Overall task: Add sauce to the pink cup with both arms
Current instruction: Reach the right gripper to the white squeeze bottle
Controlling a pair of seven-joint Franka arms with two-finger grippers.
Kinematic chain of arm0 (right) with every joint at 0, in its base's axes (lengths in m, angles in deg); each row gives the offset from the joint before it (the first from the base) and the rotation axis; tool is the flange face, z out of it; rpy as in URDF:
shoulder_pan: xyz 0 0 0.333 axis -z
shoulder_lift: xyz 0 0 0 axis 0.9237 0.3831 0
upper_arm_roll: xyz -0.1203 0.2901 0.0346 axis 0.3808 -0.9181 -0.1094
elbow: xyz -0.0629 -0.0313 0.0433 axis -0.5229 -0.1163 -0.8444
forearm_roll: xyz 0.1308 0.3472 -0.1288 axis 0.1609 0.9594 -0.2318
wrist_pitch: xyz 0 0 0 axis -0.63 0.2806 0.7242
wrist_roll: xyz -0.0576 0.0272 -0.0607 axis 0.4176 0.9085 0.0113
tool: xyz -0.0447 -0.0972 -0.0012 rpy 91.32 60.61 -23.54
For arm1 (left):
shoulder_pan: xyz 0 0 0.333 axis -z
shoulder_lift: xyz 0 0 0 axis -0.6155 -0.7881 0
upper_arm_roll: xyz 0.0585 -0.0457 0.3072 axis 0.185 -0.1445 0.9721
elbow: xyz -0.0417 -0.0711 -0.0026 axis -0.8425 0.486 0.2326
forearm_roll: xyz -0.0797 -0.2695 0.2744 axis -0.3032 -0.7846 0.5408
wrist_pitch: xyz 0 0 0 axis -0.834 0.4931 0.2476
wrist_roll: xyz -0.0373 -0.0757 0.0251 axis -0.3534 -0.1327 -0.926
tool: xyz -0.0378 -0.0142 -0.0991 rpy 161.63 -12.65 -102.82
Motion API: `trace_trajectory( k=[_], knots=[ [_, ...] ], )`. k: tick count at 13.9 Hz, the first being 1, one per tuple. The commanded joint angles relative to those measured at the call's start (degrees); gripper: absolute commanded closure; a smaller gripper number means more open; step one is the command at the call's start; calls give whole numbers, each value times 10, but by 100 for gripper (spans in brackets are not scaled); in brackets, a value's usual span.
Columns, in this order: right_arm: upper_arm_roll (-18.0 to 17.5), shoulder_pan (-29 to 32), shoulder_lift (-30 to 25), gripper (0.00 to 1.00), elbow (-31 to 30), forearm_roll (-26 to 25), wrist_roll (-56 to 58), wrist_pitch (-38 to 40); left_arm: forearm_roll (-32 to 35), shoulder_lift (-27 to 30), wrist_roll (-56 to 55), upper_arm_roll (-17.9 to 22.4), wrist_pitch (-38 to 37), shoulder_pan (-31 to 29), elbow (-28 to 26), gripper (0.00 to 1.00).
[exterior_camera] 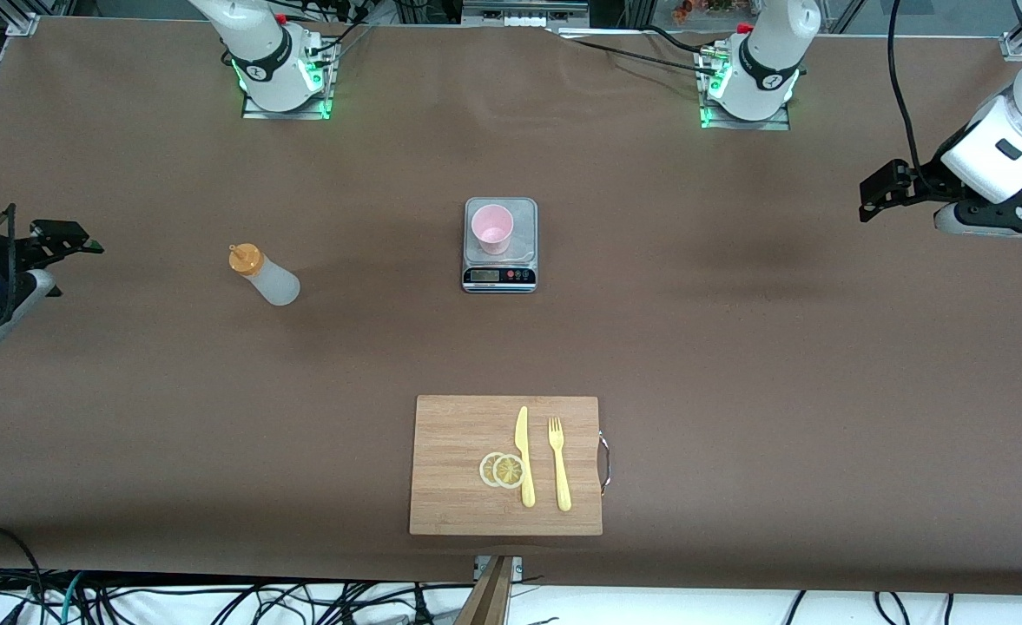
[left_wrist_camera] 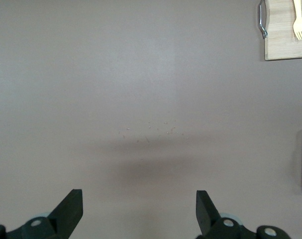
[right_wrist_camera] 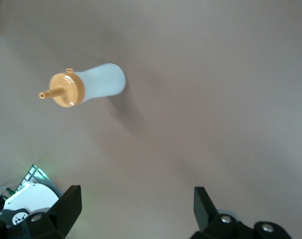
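A small, pale pink translucent plastic cup (exterior_camera: 492,229) stands upright on a flat silver kitchen scale (exterior_camera: 499,273) with a dark display strip, in the middle of the brown table (exterior_camera: 736,365). The digits on the display are too small to read, and whether the cup holds anything cannot be made out. Toward the right arm's end of the table, well apart from the scale, a whitish translucent squeeze bottle with an orange nozzle cap (exterior_camera: 265,274) stands upright; its contents cannot be made out.

The right gripper (exterior_camera: 66,236) hangs over bare table at the right arm's end, fingers spread wide and holding nothing; its arm is largely cut off by the frame edge. The left gripper (exterior_camera: 886,189) hangs over bare table at the left arm's end, also wide apart and empty, with the arm partly out of frame.

Nearer the front camera lies a rectangular bamboo cutting board (exterior_camera: 458,486) with a metal handle, carrying a yellow plastic knife (exterior_camera: 524,457), a yellow plastic fork (exterior_camera: 559,463) and two overlapping lemon slices (exterior_camera: 502,470).
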Motion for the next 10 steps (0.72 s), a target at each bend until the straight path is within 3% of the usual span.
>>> trace_trajectory(
  k=[1,5,10],
  knots=[
    [-5,38,26,0,-10,67,112,1,17,-18,8,2,-13,-4,30,0],
    [-5,84,80,0,-37,183,261,0,16,-19,8,1,-13,-4,31,0],
    [-5,102,87,0,-95,288,413,-9,15,-19,10,1,-13,-12,32,0]
  ],
)
